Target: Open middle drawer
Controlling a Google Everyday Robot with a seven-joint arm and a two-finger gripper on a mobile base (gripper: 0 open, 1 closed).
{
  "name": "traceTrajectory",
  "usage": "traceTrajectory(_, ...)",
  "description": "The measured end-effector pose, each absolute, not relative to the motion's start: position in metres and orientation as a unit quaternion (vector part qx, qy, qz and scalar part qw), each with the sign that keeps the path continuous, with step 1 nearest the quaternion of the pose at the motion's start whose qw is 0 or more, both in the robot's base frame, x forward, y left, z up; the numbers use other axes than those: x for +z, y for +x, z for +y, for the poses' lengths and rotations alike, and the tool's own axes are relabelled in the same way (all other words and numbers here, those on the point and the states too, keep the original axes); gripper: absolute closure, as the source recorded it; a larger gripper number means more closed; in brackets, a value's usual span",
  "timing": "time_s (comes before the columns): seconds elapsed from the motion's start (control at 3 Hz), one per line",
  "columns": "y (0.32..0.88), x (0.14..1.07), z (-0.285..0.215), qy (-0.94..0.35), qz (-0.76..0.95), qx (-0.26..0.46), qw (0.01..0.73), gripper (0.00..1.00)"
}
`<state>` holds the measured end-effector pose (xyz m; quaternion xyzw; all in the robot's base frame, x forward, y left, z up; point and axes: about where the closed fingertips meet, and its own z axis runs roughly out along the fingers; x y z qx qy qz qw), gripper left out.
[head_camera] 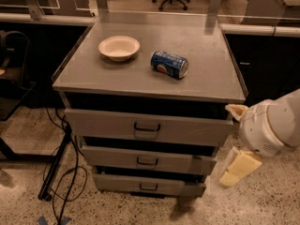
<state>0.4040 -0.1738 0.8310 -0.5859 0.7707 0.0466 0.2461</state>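
Swing gripper [229, 144], right of handle [147, 161] on middle drawer [108, 156], fingers spread and empty, leftward; clasp handle, pull straight out.

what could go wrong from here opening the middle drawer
1. The claw hangs right of the cabinet, away from the middle drawer. The top drawer and bottom drawer have similar handles close by, so it may hook the wrong one.
2. The can lies on its side on the cabinet; a hard tug might set it rolling off.
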Motion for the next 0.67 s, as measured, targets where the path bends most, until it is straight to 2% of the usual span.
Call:
traceTrajectory(0.33,0.391,0.801,-0.161,-0.587,0.769,0.053,0.247,0.0)
traceTrajectory(0.67,0.396,0.778,-0.154,-0.607,0.748,0.022,0.269,0.0)
